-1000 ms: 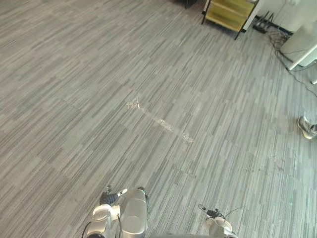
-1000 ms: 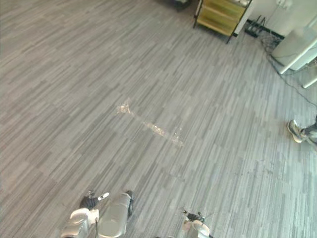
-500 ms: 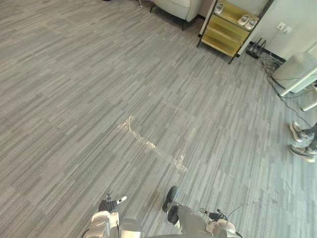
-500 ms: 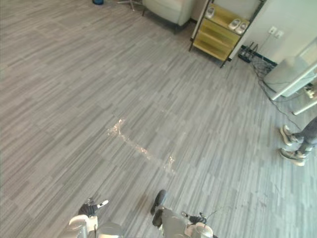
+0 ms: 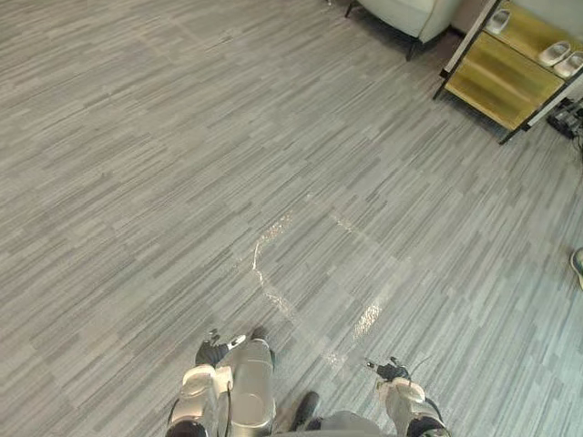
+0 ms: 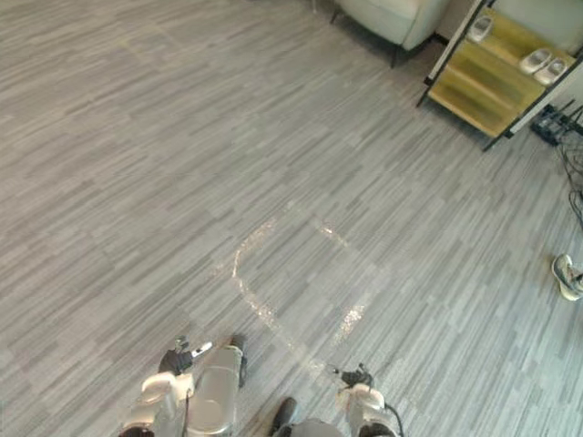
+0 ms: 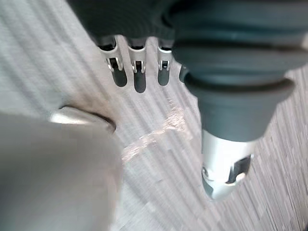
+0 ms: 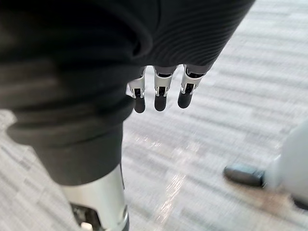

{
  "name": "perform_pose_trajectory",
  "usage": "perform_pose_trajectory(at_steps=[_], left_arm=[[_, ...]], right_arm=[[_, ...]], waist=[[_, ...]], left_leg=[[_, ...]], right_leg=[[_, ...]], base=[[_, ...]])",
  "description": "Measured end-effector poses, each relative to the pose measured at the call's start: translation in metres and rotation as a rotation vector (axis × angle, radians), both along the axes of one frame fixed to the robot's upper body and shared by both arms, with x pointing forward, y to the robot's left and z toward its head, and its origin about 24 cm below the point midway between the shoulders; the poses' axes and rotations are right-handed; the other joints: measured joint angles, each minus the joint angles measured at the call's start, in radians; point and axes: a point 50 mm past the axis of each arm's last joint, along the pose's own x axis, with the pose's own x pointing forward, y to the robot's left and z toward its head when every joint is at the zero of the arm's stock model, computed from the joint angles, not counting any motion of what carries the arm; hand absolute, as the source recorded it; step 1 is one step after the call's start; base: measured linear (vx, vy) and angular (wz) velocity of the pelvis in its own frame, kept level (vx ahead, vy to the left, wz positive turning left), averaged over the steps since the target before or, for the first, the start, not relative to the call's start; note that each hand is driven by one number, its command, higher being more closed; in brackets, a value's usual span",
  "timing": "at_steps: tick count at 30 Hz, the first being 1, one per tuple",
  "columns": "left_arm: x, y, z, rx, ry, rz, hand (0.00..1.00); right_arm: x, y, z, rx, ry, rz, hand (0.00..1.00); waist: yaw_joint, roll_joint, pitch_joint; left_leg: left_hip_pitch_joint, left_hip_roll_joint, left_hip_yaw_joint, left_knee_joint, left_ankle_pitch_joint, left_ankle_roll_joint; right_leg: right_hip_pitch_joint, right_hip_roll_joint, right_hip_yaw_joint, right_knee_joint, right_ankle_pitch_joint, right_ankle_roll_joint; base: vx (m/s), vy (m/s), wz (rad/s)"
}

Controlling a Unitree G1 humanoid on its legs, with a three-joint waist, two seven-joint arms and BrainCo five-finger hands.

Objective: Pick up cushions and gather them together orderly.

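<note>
Grey carpet floor [image 5: 137, 182] w/ shiny curved marks [image 5: 260, 273]; shelf rack [image 5: 506, 68] far right

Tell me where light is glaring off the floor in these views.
Left eye and right eye views: a curved shiny streak on the grey floor catches the light, brightest at its near right patch. Left wrist view: a pale glint lies past the fingers of the left hand. Right wrist view: bright glints lie beyond the right hand.

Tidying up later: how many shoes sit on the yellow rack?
3: one shoe at the rack's left end, two side by side at its right end; others may be hidden lower down.
</note>
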Motion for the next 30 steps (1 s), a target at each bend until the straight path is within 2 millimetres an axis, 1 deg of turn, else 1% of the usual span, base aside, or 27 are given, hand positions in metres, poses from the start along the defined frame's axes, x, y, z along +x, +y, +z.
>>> perform_pose_trajectory(at_steps=[2,3,4,5,6,7,8,9,10,11,12,13,14,15,16,17,18,19,21,22,23,24,25,26,28,29,30], left_arm=[[0.000,0.000,-0.001,0.004,0.015,-0.008,0.00],[-0.002,0.000,-0.002,0.008,0.021,-0.011,0.00],[-0.001,-0.001,-0.002,0.012,0.023,-0.024,0.00],[0.000,-0.002,-0.002,0.024,0.029,-0.055,0.00],[0.000,-0.002,-0.002,0.028,0.032,-0.068,0.00],[-0.001,-0.002,-0.003,0.036,0.046,-0.084,0.00],[-0.004,-0.001,-0.005,0.039,0.060,-0.084,0.00],[-0.005,0.001,-0.005,0.044,0.065,-0.082,0.00],[-0.008,0.005,-0.007,0.052,0.078,-0.079,0.00],[-0.011,0.008,-0.008,0.061,0.088,-0.074,0.00],[-0.012,0.011,-0.008,0.063,0.092,-0.067,0.00],[-0.014,0.014,-0.008,0.066,0.095,-0.056,0.00],[-0.016,0.016,-0.008,0.070,0.099,-0.054,0.00],[-0.018,0.017,-0.009,0.072,0.106,-0.055,0.00],[-0.021,0.017,-0.010,0.074,0.114,-0.056,0.00],[-0.027,0.018,-0.012,0.075,0.129,-0.052,0.00],[-0.030,0.018,-0.014,0.072,0.137,-0.049,0.00],[-0.034,0.015,-0.017,0.056,0.153,-0.038,0.00],[-0.038,0.014,-0.019,0.044,0.160,-0.023,0.00],[-0.039,0.015,-0.019,0.038,0.160,-0.011,0.00],[-0.040,0.015,-0.019,0.037,0.162,-0.010,0.00],[-0.040,0.016,-0.019,0.029,0.156,0.004,0.00],[-0.039,0.019,-0.018,0.033,0.149,0.015,0.00],[-0.037,0.021,-0.016,0.032,0.140,0.017,0.00],[-0.033,0.024,-0.014,0.041,0.130,0.007,0.00],[-0.034,0.022,-0.014,0.040,0.130,-0.001,0.00],[-0.035,0.022,-0.015,0.040,0.134,-0.002,0.00]], right_arm=[[-0.004,0.000,-0.001,-0.003,0.004,-0.001,0.00],[-0.009,0.000,-0.002,-0.006,0.007,-0.007,0.00],[-0.012,-0.001,-0.003,-0.007,0.014,-0.009,0.00],[-0.016,-0.002,-0.004,-0.009,0.021,-0.013,0.00],[-0.018,-0.002,-0.004,-0.011,0.026,-0.013,0.00],[-0.026,-0.004,-0.007,-0.021,0.047,-0.005,0.00],[-0.032,-0.003,-0.009,-0.023,0.067,0.002,0.00],[-0.033,-0.004,-0.008,-0.028,0.065,0.005,0.00],[-0.030,-0.004,-0.008,-0.028,0.062,0.007,0.00],[-0.029,-0.002,-0.008,-0.024,0.061,0.010,0.00],[-0.028,-0.001,-0.008,-0.021,0.063,0.013,0.00],[-0.026,-0.001,-0.008,-0.021,0.063,0.016,0.00],[-0.025,-0.001,-0.008,-0.019,0.067,0.021,0.00],[-0.025,-0.001,-0.008,-0.017,0.070,0.023,0.00],[-0.027,0.000,-0.009,-0.013,0.077,0.025,0.00],[-0.034,0.001,-0.012,-0.010,0.095,0.024,0.00],[-0.038,-0.001,-0.013,-0.011,0.104,0.022,0.00],[-0.039,-0.005,-0.013,-0.019,0.116,0.024,0.00],[-0.039,-0.007,-0.013,-0.023,0.113,0.020,0.00],[-0.040,-0.010,-0.013,-0.030,0.114,0.020,0.00],[-0.040,-0.013,-0.012,-0.036,0.112,0.019,0.00],[-0.041,-0.018,-0.012,-0.049,0.112,0.014,0.00],[-0.042,-0.016,-0.012,-0.046,0.115,0.012,0.00],[-0.044,-0.014,-0.012,-0.043,0.114,0.009,0.00],[-0.046,-0.011,-0.014,-0.032,0.126,0.016,0.00],[-0.045,-0.009,-0.015,-0.024,0.139,0.022,0.00],[-0.045,-0.008,-0.015,-0.021,0.139,0.024,0.00]], waist=[[0.008,-0.001,0.000],[0.011,0.000,-0.001],[0.011,0.000,-0.003],[0.011,-0.006,-0.007],[0.010,-0.008,-0.008],[-0.005,-0.008,-0.007],[-0.018,0.002,-0.004],[-0.023,0.001,-0.010],[-0.027,0.001,-0.010],[-0.032,0.002,-0.009],[-0.037,0.004,-0.010],[-0.043,0.004,-0.010],[-0.044,0.000,-0.012],[-0.045,-0.003,-0.014],[-0.048,-0.014,-0.020],[-0.052,-0.043,-0.038],[-0.052,-0.050,-0.045],[-0.047,-0.012,-0.057],[-0.053,0.007,-0.066],[-0.051,0.026,-0.066],[-0.050,0.037,-0.067],[-0.047,0.057,-0.057],[-0.028,0.053,-0.050],[-0.016,0.040,-0.041],[-0.001,0.021,-0.026],[0.010,0.013,-0.019],[0.011,0.012,-0.017]], left_leg=[[0.003,0.008,0.019,0.082,-0.066,0.014],[0.031,0.021,0.034,0.115,-0.125,0.027],[0.057,0.028,0.038,0.116,-0.159,0.031],[0.085,0.033,0.050,0.116,-0.185,0.035],[0.101,0.034,0.054,0.114,-0.197,0.037],[0.159,0.036,0.061,0.103,-0.223,0.040],[0.211,0.043,0.070,0.075,-0.229,0.040],[0.247,0.051,0.084,0.047,-0.229,0.039],[0.297,0.064,0.100,0.009,-0.229,0.037],[0.343,0.081,0.119,-0.020,-0.229,0.035],[0.366,0.092,0.132,-0.031,-0.234,0.027],[0.389,0.101,0.148,-0.044,-0.243,0.012],[0.402,0.105,0.166,-0.050,-0.251,-0.003],[0.413,0.103,0.176,-0.057,-0.258,-0.015],[0.434,0.090,0.178,-0.058,-0.270,-0.033],[0.450,0.067,0.172,-0.057,-0.284,-0.054],[0.459,0.059,0.165,-0.057,-0.294,-0.065],[0.464,0.099,0.148,-0.030,-0.310,-0.083],[0.409,0.140,0.106,0.117,-0.326,-0.092],[0.333,0.178,0.065,0.289,-0.320,-0.094],[0.301,0.192,0.042,0.361,-0.308,-0.093],[0.205,0.222,-0.029,0.592,-0.203,-0.054],[0.149,0.233,-0.058,0.707,-0.210,-0.025],[0.092,0.219,-0.067,0.750,-0.247,-0.026],[0.034,0.173,-0.087,0.699,-0.299,-0.030],[0.020,0.131,-0.094,0.596,-0.330,-0.043],[0.017,0.114,-0.103,0.539,-0.334,-0.046]], right_leg=[[0.014,-0.011,0.009,0.049,0.003,0.022],[0.000,-0.028,0.007,0.161,-0.003,0.047],[-0.025,-0.040,0.008,0.252,-0.002,0.066],[-0.088,-0.072,0.010,0.420,0.010,0.088],[-0.127,-0.092,0.013,0.509,0.025,0.103],[-0.213,-0.134,0.015,0.718,0.022,0.105],[-0.245,-0.147,-0.001,0.788,0.004,0.087],[-0.271,-0.153,-0.021,0.794,-0.008,0.076],[-0.285,-0.152,-0.064,0.754,-0.027,0.062],[-0.302,-0.138,-0.108,0.657,-0.038,0.053],[-0.311,-0.123,-0.126,0.581,-0.037,0.046],[-0.326,-0.092,-0.138,0.437,-0.021,0.033],[-0.338,-0.064,-0.139,0.297,0.026,0.028],[-0.343,-0.045,-0.134,0.214,0.076,0.025],[-0.346,-0.020,-0.102,0.118,0.176,0.010],[-0.342,-0.016,-0.077,0.089,0.281,-0.031],[-0.329,-0.016,-0.084,0.086,0.231,-0.089],[-0.313,0.021,-0.085,0.080,0.200,-0.083],[-0.285,0.071,-0.080,0.046,0.163,-0.089],[-0.256,0.110,-0.083,0.024,0.133,-0.087],[-0.245,0.126,-0.085,0.018,0.127,-0.090],[-0.200,0.166,-0.083,0.005,0.109,-0.112],[-0.171,0.177,-0.067,0.005,0.087,-0.126],[-0.144,0.177,-0.047,0.003,0.066,-0.129],[-0.096,0.156,-0.020,-0.002,0.059,-0.112],[-0.063,0.131,0.012,0.000,0.059,-0.110],[-0.053,0.120,0.022,0.000,0.056,-0.105]], base=[[0.45,0.131,-0.03],[0.39,0.123,-0.23],[0.43,0.141,-0.31],[0.26,0.082,-0.29],[0.32,0.082,-0.30],[0.33,0.062,-0.18],[0.34,0.054,-0.20],[0.36,0.031,-0.23],[0.35,-0.004,-0.39],[0.34,-0.025,-0.39],[0.32,-0.051,-0.38],[0.30,-0.070,-0.37],[0.36,-0.102,-0.37],[0.38,-0.146,-0.34],[0.42,-0.216,-0.12],[0.39,-0.224,0.01],[0.38,-0.231,-0.08],[0.29,-0.157,-0.13],[0.31,-0.175,-0.13],[0.28,-0.179,-0.08],[0.33,-0.162,-0.10],[0.27,-0.095,-0.15],[0.35,-0.067,-0.22],[0.25,-0.015,-0.20],[0.33,0.050,-0.31],[0.34,0.136,-0.50],[0.33,0.217,-0.71]])
